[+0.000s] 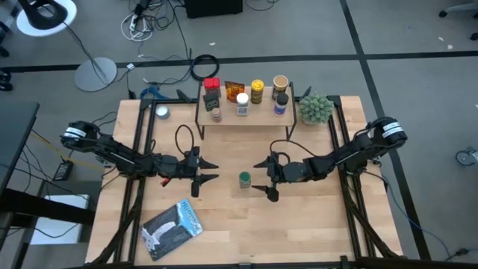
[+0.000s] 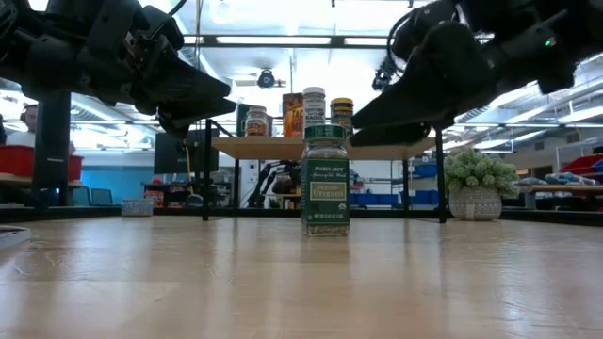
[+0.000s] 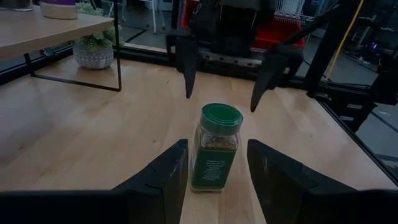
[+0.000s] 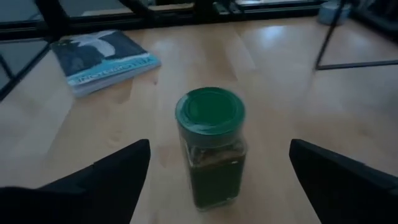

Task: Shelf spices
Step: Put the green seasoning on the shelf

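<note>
A glass spice jar with a green lid (image 1: 244, 179) stands upright on its base on the table, in front of the shelf (image 1: 245, 118). Several other spices (image 1: 256, 91) stand on the shelf's board. My left gripper (image 1: 216, 171) is open just left of the jar, pointing at it; its fingers (image 3: 171, 168) stop short of it. My right gripper (image 1: 259, 177) is wide open just right of the jar, one finger (image 4: 118, 171) to each side of it in the right wrist view, touching nothing. The low view shows the jar (image 2: 325, 179) between both grippers.
A potted spiky green plant (image 1: 315, 108) stands at the shelf's right end. A flat blue-grey packet (image 1: 173, 228) lies near the front left. A small round tin (image 1: 161, 112) sits left of the shelf. Black rails (image 1: 142, 127) run along the table's sides.
</note>
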Tool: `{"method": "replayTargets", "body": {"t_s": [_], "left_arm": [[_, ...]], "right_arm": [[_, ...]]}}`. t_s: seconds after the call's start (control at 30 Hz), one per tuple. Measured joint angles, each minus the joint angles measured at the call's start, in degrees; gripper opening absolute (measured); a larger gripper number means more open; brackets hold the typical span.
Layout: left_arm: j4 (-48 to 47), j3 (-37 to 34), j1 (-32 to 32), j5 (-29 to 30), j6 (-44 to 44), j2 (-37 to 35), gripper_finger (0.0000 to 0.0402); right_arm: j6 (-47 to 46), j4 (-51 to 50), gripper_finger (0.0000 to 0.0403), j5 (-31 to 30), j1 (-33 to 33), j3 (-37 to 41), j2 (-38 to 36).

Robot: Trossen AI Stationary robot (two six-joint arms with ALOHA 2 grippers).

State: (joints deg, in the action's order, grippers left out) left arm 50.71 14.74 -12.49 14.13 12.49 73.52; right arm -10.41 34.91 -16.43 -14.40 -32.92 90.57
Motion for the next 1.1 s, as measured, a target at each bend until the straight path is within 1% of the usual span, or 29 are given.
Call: {"method": "replayTargets", "body": {"t_s": [0.27,0.43,0.57,0.67,0.9,1.0,1.1], "left_arm": [[-0.02,-0.02,0.0,0.24,0.09,-0.01,0.0169],[-0.16,-0.02,0.0,0.26,0.13,-0.01,0.0169],[-0.05,-0.02,0.0,0.34,-0.11,-0.01,0.0169],[-0.05,-0.02,0.0,0.46,-0.13,-0.01,0.0169],[-0.1,-0.02,0.0,0.46,-0.07,-0.01,0.0169],[-0.24,-0.02,0.0,0.46,-0.07,-0.01,0.0169],[-0.29,-0.02,0.0,0.46,-0.07,-0.01,0.017]], "right_arm": [[3.13,-0.63,0.0351,7.59,3.28,-6.69,7.31],[2.95,-4.48,0.0347,8.94,4.59,-7.59,9.53],[2.73,-3.88,0.0346,11.37,4.86,-7.63,9.79],[3.71,-4.21,0.0342,11.82,4.8,-7.63,9.61],[3.45,-6.92,0.03,11.74,5.07,-7.79,9.07],[2.38,-11.46,0.0294,11.74,5.52,-9.2,8.08],[1.65,-19.68,0.0294,11.8,5.97,-12.55,7.28]]}}
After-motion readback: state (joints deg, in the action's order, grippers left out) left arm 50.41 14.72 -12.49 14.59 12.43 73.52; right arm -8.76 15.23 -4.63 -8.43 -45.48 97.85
